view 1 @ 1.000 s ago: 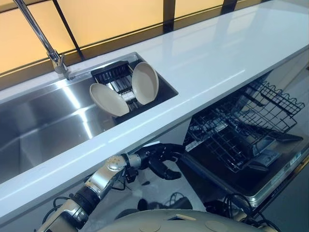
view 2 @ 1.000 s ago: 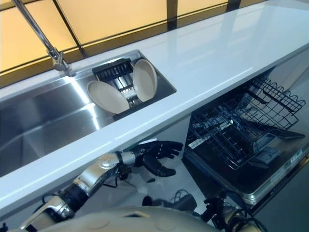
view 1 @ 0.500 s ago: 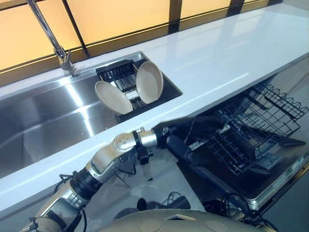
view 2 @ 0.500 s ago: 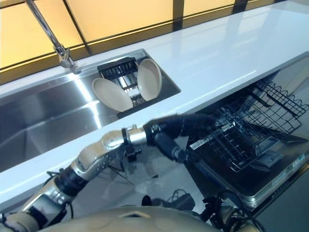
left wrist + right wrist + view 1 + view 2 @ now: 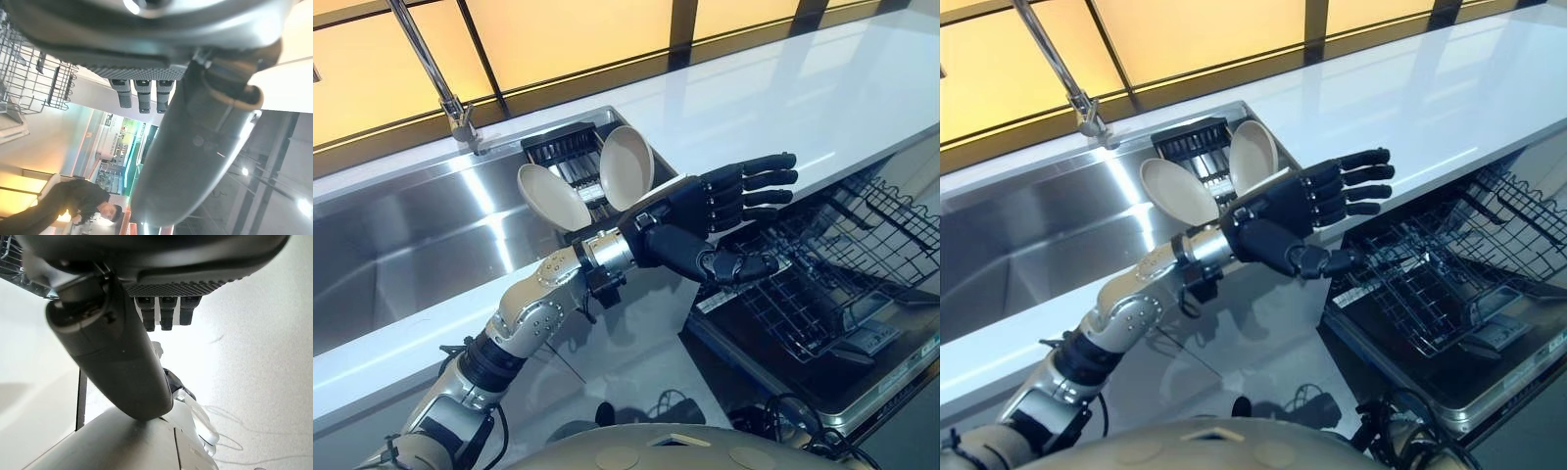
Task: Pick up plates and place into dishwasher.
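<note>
Plates (image 5: 626, 166) both sit in the sink (image 5: 401, 245) at upper left; dishwasher basket empty; left hand (image 5: 705, 220) empty, fingers (image 5: 759, 181) straight.

Two beige plates (image 5: 553, 197) (image 5: 626, 167) upright in one dark rack (image 5: 570, 162), upper middle of the frame. One steel sink (image 5: 411, 245) at left, with one tap (image 5: 435, 73) above it. One white tabletop (image 5: 822, 88) across the upper right. One wire dishwasher basket (image 5: 832, 269) at lower right. One left hand (image 5: 705, 211) mid-frame, fingers straight. One person (image 5: 73, 205) far off in the left wrist view.
</note>
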You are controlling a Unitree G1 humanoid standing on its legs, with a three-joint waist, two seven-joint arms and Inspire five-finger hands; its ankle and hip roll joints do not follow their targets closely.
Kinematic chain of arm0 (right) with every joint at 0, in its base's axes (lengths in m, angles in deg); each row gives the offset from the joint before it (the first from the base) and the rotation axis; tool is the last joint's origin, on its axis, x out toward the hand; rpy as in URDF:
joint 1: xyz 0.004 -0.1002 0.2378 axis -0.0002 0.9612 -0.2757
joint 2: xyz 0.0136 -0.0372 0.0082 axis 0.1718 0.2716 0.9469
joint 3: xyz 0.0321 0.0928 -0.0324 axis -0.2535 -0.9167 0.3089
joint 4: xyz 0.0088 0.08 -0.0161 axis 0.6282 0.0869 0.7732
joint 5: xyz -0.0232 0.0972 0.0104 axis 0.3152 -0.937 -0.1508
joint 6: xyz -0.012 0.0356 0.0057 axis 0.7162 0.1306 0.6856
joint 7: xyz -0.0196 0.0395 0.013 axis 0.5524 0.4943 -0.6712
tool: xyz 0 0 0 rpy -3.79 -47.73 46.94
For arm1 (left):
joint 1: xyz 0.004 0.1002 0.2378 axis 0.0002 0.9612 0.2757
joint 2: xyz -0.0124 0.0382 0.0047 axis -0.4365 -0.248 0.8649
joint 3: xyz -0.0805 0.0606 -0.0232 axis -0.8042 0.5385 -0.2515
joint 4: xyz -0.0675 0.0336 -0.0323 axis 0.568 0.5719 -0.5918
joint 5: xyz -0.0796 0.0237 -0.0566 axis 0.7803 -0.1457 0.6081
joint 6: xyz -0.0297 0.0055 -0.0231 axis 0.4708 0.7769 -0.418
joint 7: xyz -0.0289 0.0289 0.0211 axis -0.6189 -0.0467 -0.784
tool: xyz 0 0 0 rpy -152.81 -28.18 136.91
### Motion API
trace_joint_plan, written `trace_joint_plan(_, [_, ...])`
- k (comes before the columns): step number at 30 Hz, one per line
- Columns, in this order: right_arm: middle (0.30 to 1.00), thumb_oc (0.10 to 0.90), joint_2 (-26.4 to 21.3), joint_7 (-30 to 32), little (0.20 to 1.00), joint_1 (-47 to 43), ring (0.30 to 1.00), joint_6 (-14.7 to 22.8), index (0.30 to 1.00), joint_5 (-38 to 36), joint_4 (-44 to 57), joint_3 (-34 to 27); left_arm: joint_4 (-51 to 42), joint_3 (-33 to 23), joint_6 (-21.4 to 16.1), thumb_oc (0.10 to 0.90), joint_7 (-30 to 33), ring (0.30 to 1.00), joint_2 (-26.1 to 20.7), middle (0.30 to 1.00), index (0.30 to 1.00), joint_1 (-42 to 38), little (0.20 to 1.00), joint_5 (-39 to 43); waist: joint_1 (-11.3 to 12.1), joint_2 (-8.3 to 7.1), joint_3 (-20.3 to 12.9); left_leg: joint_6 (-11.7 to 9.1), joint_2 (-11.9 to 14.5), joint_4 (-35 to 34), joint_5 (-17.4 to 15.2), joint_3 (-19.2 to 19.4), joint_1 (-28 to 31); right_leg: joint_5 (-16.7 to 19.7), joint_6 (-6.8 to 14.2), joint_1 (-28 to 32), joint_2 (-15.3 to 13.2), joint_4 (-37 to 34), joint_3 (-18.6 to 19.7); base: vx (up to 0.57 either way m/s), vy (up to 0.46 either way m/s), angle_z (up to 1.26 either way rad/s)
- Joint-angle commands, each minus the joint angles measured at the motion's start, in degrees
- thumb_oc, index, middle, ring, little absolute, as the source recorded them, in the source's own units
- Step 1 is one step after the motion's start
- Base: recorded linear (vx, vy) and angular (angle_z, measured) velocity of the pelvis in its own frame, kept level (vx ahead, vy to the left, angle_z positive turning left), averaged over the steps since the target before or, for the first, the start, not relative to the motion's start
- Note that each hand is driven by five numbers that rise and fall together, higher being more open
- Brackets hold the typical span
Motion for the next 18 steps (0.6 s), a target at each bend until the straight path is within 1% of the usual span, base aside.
trace_joint_plan(1, [0.900,0.800,7.0,-1.2,0.900,-3.3,0.900,0.0,0.900,-3.5,3.8,1.7,-4.7,-2.3,-14.8,0.800,4.8,0.900,2.8,0.900,0.900,-4.6,0.900,-5.2,1.1,-1.82,-0.9,3.5,-4.2,0.1,-6.1,1.1,1.9,5.5,3.1,-4.6,-1.8,1.4,2.2,-0.03,-0.073,-0.02])
trace_joint_plan(3, [0.900,0.800,6.9,-1.1,0.900,-3.0,0.900,-0.5,0.900,-3.7,4.1,2.0,-4.5,-4.1,-17.7,0.800,7.5,0.900,1.8,0.900,0.900,-5.3,0.900,-7.8,1.2,-2.00,-1.0,3.2,-4.0,0.1,-6.0,1.1,1.9,5.6,3.1,-4.3,-1.6,0.8,2.0,-0.02,-0.046,-0.01])
trace_joint_plan(4, [0.900,0.800,6.9,-1.2,0.900,-3.0,0.900,-0.7,0.900,-3.6,3.9,2.0,-4.4,-5.9,-19.0,0.800,9.6,0.900,0.8,0.900,0.900,-5.9,0.900,-9.6,1.4,-2.08,-1.1,3.1,-4.0,0.1,-6.0,1.1,1.8,5.6,3.0,-4.2,-1.6,0.6,1.8,-0.01,-0.034,0.00])
trace_joint_plan(5, [0.900,0.800,6.9,-1.3,0.900,-2.9,0.900,-1.0,0.900,-3.5,4.0,2.0,-4.6,-7.6,-19.5,0.800,11.0,0.900,0.2,0.900,0.900,-6.1,0.900,-12.2,1.5,-2.13,-1.2,2.9,-3.9,0.1,-5.9,1.0,1.8,5.5,2.9,-4.1,-1.6,0.5,1.5,0.00,0.000,0.00])
trace_joint_plan(7, [0.900,0.800,6.8,-1.3,0.900,-2.6,0.900,-1.1,0.900,-3.3,3.9,1.8,-4.4,-9.3,-19.7,0.800,12.0,0.900,-0.4,0.900,0.900,-6.3,0.900,-14.1,1.7,-2.18,-1.2,2.9,-3.8,0.1,-5.9,1.0,1.8,5.4,2.9,-4.0,-1.5,0.5,1.3,0.00,0.000,0.00])
trace_joint_plan(8, [0.900,0.800,6.5,-1.6,0.900,-2.4,0.900,-1.2,0.900,-3.0,3.5,1.2,-4.3,-12.0,-19.8,0.800,14.5,0.900,-2.3,0.900,0.900,-6.8,0.900,-18.0,2.0,-2.20,-1.3,2.7,-3.7,0.1,-5.8,0.8,1.8,5.2,2.8,-3.8,-1.5,0.6,0.8,0.00,0.000,0.00])
trace_joint_plan(9, [0.900,0.800,6.5,-1.6,0.900,-2.4,0.900,-1.2,0.900,-3.0,3.5,1.2,-4.3,-12.0,-19.8,0.800,14.5,0.900,-2.3,0.900,0.900,-6.8,0.900,-18.0,2.0,-2.20,-1.3,2.7,-3.7,0.1,-5.8,0.8,1.8,5.2,2.8,-3.8,-1.5,0.6,0.8,0.00,0.000,0.00])
trace_joint_plan(10, [0.900,0.800,6.2,-1.8,0.900,-2.2,0.900,-1.4,0.900,-2.6,3.4,0.9,-4.0,-13.8,-19.2,0.800,16.2,0.900,-3.4,0.900,0.900,-7.1,0.900,-21.2,2.1,-2.23,-1.3,2.6,-3.7,0.1,-5.8,0.6,1.8,5.0,2.7,-3.6,-1.5,0.6,0.5,0.00,0.000,0.00])
trace_joint_plan(11, [0.900,0.800,5.9,-2.1,0.900,-2.1,0.900,-1.2,0.900,-2.2,3.1,0.5,-3.7,-15.2,-18.4,0.800,17.5,0.900,-4.6,0.900,0.900,-7.4,0.900,-22.3,2.3,-2.21,-1.4,2.6,-3.7,0.1,-5.8,0.5,1.8,4.8,2.7,-3.5,-1.5,0.7,0.3,0.01,0.016,0.06])
trace_joint_plan(12, [0.900,0.800,5.5,-2.6,0.900,-1.8,0.900,-0.5,0.900,-1.7,2.6,0.1,-2.9,-17.2,-17.0,0.800,18.2,0.900,-6.1,0.900,0.900,-7.6,0.900,-24.4,2.5,-2.13,-1.6,2.5,-3.8,0.1,-5.7,0.2,1.8,4.6,2.5,-3.4,-1.4,0.7,0.0,0.02,0.021,0.11])
trace_joint_plan(14, [0.900,0.800,5.0,-3.1,0.900,-1.7,0.900,0.2,0.900,-1.6,2.7,-0.1,-1.9,-18.8,-15.8,0.800,19.7,0.900,-8.1,0.900,0.900,-8.0,0.900,-25.9,2.6,-2.01,-1.7,2.5,-3.9,0.1,-5.8,0.0,1.9,4.4,2.5,-3.3,-1.4,0.9,-0.3,0.02,0.030,0.13])
trace_joint_plan(18, [0.900,0.800,4.1,-4.2,0.900,-1.6,0.900,0.1,0.900,-0.9,4.3,0.0,0.3,-21.0,-14.1,0.800,21.3,0.900,-11.8,0.900,0.900,-8.9,0.900,-28.5,2.8,-1.82,-2.2,2.4,-4.2,0.1,-5.8,-0.4,2.1,3.8,2.4,-3.2,-1.5,1.3,-0.5,0.03,0.038,0.08])
